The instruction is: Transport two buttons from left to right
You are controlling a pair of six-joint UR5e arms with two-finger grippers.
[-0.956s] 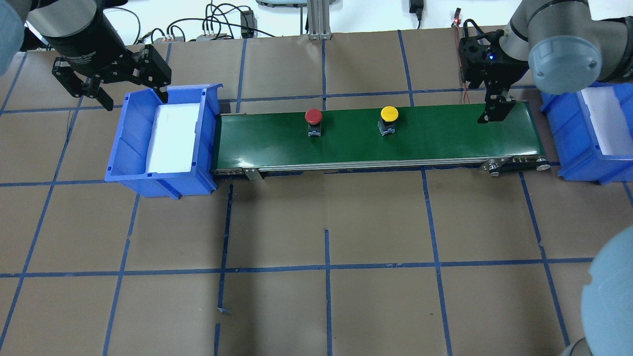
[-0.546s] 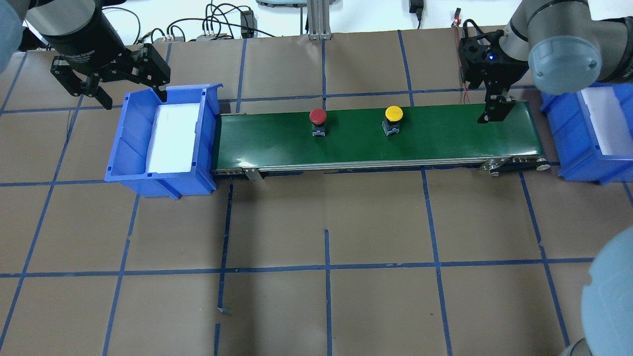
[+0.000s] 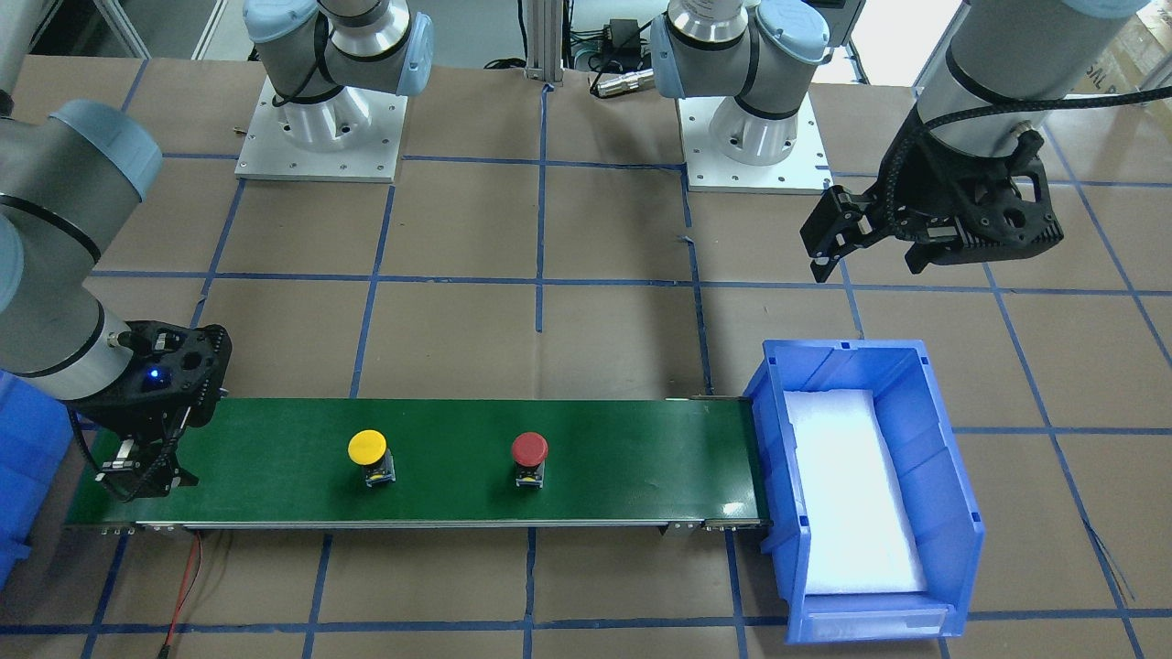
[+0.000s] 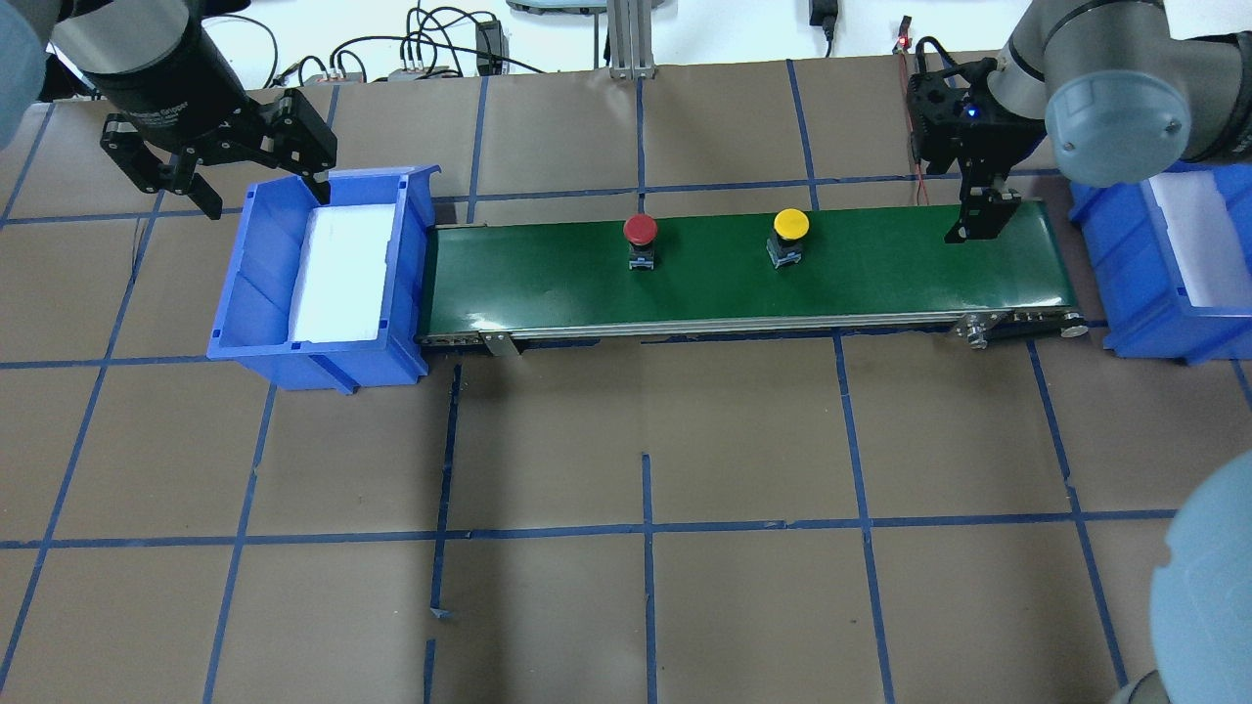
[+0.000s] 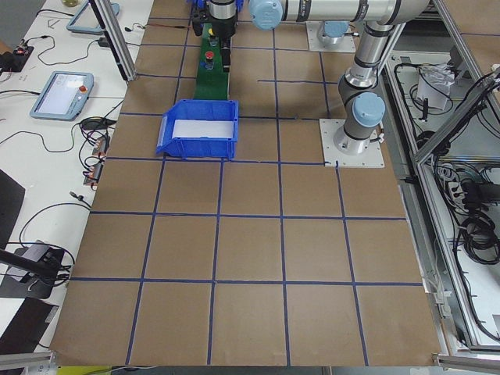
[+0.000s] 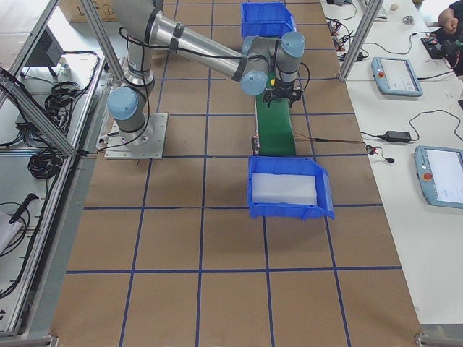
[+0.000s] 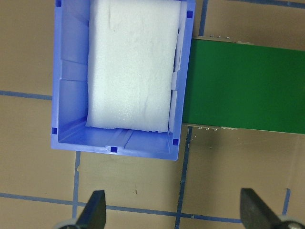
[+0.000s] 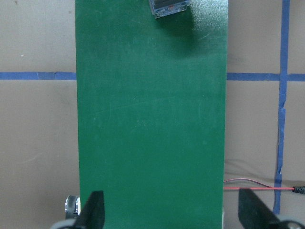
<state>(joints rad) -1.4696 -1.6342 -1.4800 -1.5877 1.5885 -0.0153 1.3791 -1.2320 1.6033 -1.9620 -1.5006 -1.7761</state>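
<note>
Table: brown paper covered the table (image 4: pixel 646 606), spreading under and well beyond the left gripper (image 7: pixel 175 212) and right gripper (image 8: pixel 172 212).
Tape: blue tape (image 4: pixel 648 528) crossed the paper in a grid of squares.
Bench: a white bench (image 5: pixel 47 180) ran along the table's side beyond both grippers.
Pendants: grey pendants (image 6: pixel 394 76) lay on the bench.
Post: an aluminium post (image 4: pixel 626 39) stood at that edge, between the grippers.
Cables: black cables (image 4: pixel 430 54) lay near the post, on the left gripper's side.
</note>
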